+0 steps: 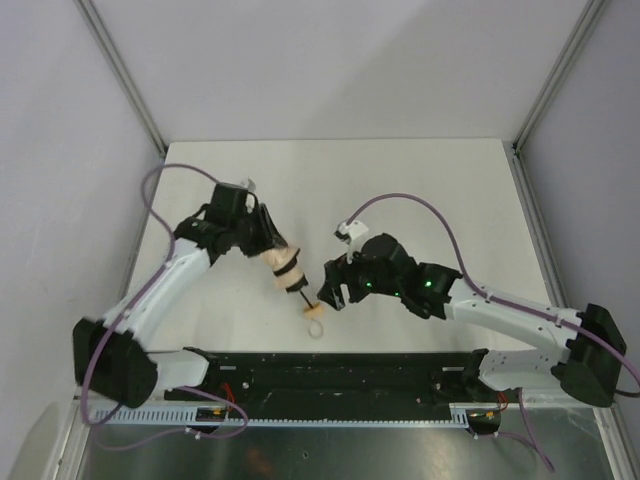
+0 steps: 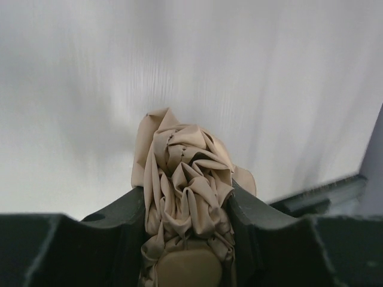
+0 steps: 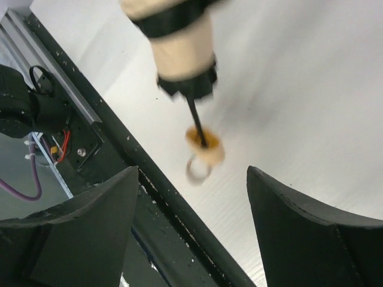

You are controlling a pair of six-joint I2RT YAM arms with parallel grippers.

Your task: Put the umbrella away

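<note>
Finds the umbrella (image 1: 283, 265) collapsed and lifted left of centre over the table (image 1: 400, 190), tilted, with the fabric end toward the far left and the small pale handle (image 1: 311, 308) toward the near right. Leaves a short run of thin black shaft (image 3: 195, 119) bare between bundle and handle, with the cord loop (image 3: 197, 170) hanging just below; cannot tell whether touching the table.

Clamps the crumpled beige fabric in the left gripper (image 2: 185, 203), part-closed, folds bulging out between the fingers. Places the right gripper (image 1: 332, 290) just right of the handle, spread wide and holding nothing, with the handle ahead of the fingers rather than between them.

Reads as the shortening step: shaft probably not yet fully telescoped. Calls next for closing squarely on the handle and pushing it straight along the shaft toward the bundle, against a firm left hold. Risks a slip in the soft fabric or a bent shaft if pushed off line.
</note>
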